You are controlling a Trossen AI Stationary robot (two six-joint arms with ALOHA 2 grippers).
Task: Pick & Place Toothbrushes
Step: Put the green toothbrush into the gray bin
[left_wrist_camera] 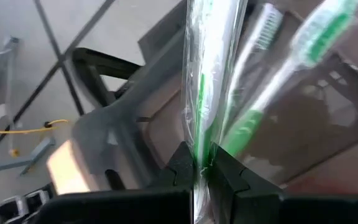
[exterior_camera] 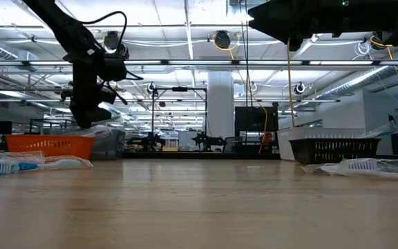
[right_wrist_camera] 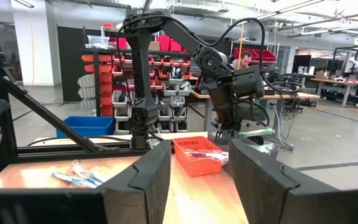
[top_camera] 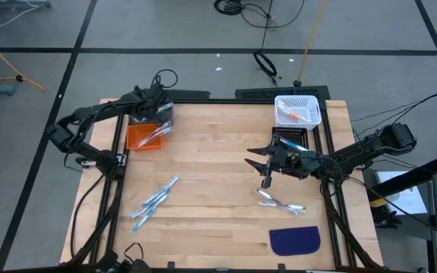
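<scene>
While clamped, toothbrush [left_wrist_camera: 199, 93] between left tool [left_wrist_camera: 202, 167] tips

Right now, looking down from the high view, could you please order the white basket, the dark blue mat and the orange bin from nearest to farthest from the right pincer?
1. White basket: just beyond the right pincer, at the far edge.
2. Dark blue mat: near edge, right side.
3. Orange bin: far left, just in front of the left pincer.

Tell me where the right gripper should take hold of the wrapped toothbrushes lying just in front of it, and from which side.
Probably at mid-handle, coming straight down from above. The toothbrushes lie flat on the table, crossing each other near the middle, so jaws set across the thin handles should fit best. The right gripper is open and close by.
</scene>
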